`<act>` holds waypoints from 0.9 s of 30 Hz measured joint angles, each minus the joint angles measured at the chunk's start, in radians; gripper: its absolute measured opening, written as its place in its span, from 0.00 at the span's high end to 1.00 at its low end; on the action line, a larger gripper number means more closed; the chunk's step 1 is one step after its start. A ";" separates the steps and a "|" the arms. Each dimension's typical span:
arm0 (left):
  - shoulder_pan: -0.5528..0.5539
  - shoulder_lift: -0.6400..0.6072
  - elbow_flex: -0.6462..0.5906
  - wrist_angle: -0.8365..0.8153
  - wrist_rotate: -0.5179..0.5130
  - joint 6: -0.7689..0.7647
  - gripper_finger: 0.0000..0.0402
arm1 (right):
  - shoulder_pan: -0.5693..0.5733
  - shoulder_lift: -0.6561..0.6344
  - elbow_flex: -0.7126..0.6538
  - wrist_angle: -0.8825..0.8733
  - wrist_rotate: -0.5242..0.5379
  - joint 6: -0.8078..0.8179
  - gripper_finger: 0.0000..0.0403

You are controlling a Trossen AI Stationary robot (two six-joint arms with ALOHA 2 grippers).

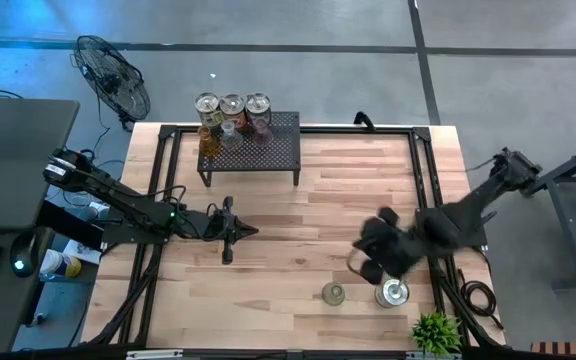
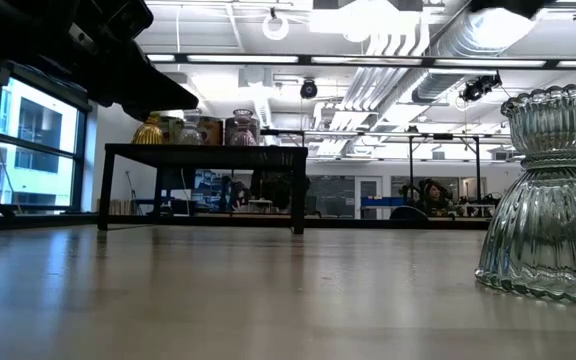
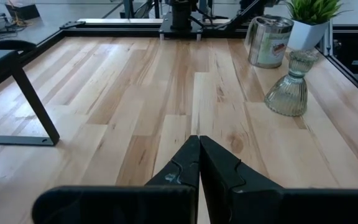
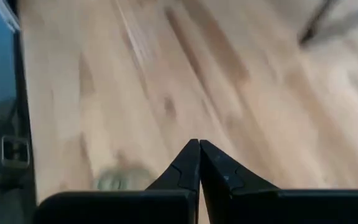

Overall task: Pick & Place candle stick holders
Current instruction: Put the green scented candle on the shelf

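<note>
Several candle stick holders (image 1: 231,115), amber, clear and pink, stand on the black perforated rack (image 1: 268,145) at the table's far side; they also show in the low view (image 2: 198,130). A ribbed clear-olive glass holder (image 1: 334,293) stands on its wide base near the front edge, and also shows in the low view (image 2: 546,200) and the left wrist view (image 3: 289,84). A labelled metal can (image 1: 394,292) stands to its right (image 3: 269,40). My left gripper (image 1: 255,232) is shut and empty over the table's middle left. My right gripper (image 1: 366,262) is shut and empty, above the table just beyond the front holder and the can.
A small green plant (image 1: 436,330) in a white pot stands at the front right corner. Black frame rails run along the table's left, far and right sides (image 1: 423,190). Bare wood (image 1: 298,220) lies between the rack and the front holder and can.
</note>
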 joint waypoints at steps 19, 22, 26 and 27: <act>0.000 0.000 0.000 -0.042 0.037 0.017 0.99 | 0.314 0.321 0.169 -0.348 -0.266 0.979 0.84; 0.000 0.000 0.000 -0.051 0.037 0.021 0.99 | 0.299 0.361 0.170 -0.342 -0.339 0.996 0.74; 0.000 0.000 0.000 -0.054 0.038 0.021 0.99 | 0.288 0.395 0.170 -0.327 -0.361 1.000 0.68; 0.000 0.000 0.000 -0.054 0.043 0.021 0.99 | 0.285 0.399 0.170 -0.327 -0.366 1.000 0.67</act>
